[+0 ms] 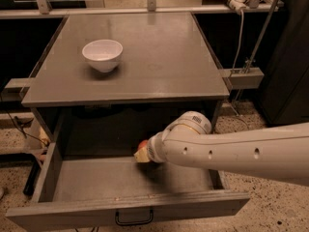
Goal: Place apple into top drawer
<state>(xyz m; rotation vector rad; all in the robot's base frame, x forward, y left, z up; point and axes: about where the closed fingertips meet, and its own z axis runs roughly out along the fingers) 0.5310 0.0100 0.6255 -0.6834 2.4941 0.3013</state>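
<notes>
The top drawer is pulled open below the tabletop, with a dark pull handle on its front panel. My white arm reaches in from the right, and the gripper hangs low over the back middle of the drawer. A small piece of the red apple shows at the gripper's tip, with a yellowish part just below it. The wrist hides the rest of the apple.
A white bowl stands on the grey tabletop at the left. A metal rail runs along the table's back edge. A bracket juts out at the right, with cables above it. Speckled floor lies around the cabinet.
</notes>
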